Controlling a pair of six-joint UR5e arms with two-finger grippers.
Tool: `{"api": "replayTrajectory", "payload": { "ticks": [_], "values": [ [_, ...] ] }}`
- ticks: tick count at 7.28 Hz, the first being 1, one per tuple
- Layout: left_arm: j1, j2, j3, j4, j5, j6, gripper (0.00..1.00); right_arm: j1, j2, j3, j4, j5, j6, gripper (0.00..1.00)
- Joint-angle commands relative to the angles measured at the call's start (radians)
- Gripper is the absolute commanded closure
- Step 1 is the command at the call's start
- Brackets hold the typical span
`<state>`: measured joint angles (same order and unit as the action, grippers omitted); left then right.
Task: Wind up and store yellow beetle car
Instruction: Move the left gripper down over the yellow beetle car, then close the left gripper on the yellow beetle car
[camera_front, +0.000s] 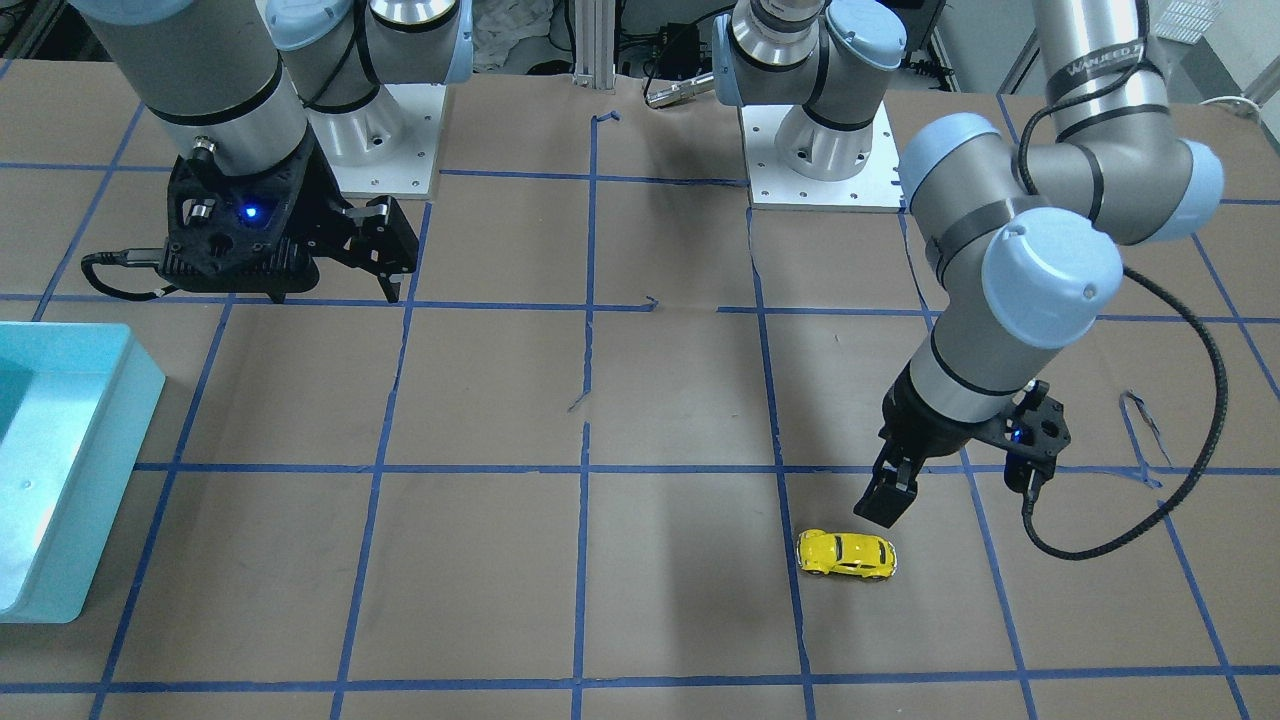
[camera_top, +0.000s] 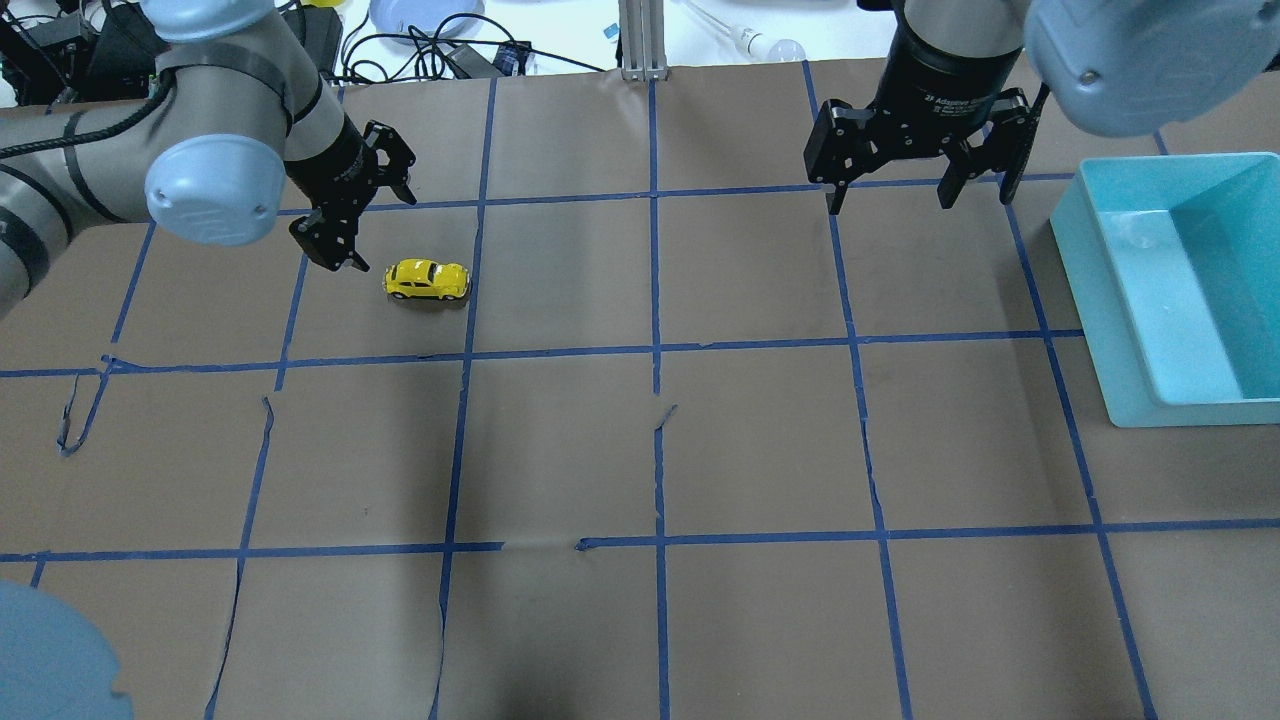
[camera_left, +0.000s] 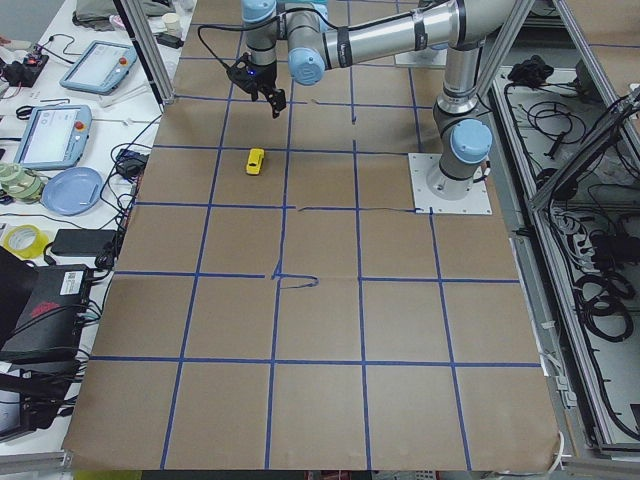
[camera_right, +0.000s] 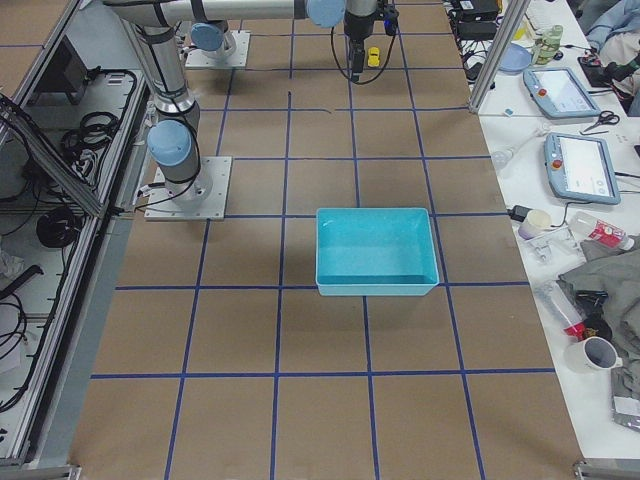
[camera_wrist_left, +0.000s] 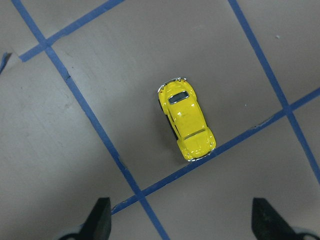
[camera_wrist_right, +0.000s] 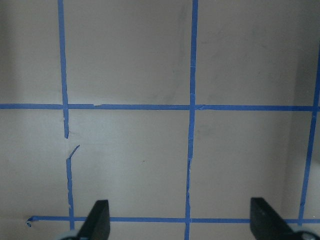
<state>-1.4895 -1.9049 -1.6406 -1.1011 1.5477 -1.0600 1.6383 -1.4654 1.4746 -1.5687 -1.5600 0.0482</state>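
The yellow beetle car (camera_top: 427, 279) stands on its wheels on the brown paper-covered table, on my left side. It also shows in the front view (camera_front: 846, 555) and in the left wrist view (camera_wrist_left: 186, 125), next to a blue tape line. My left gripper (camera_top: 335, 245) hangs well above the table beside the car, apart from it. It is open and empty, with the fingertips wide apart in the left wrist view (camera_wrist_left: 182, 220). My right gripper (camera_top: 915, 200) is open and empty over the table's far right part; its wrist view (camera_wrist_right: 180, 220) shows only paper and tape.
A teal bin (camera_top: 1090, 290) stands on the table's right part, seen also in the front view (camera_front: 100, 440); nothing shows in it. Blue tape lines grid the table, torn in places. Both arm bases (camera_front: 820, 170) stand on white plates at the robot's side.
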Motion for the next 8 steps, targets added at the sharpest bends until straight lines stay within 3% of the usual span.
{"api": "replayTrajectory", "payload": {
  "ticks": [1,6,8],
  "values": [
    [0.000,-0.074,-0.015,0.056,-0.008,-0.179,0.00,-0.002,0.000,0.000,-0.002,-0.002,-0.002,0.00],
    [0.002,-0.219,-0.008,0.093,0.005,-0.204,0.00,0.000,0.002,0.001,-0.001,-0.002,-0.002,0.00],
    [0.002,-0.256,0.001,0.176,0.003,-0.207,0.00,0.000,0.002,0.001,-0.001,-0.003,-0.002,0.00]
  ]
}}
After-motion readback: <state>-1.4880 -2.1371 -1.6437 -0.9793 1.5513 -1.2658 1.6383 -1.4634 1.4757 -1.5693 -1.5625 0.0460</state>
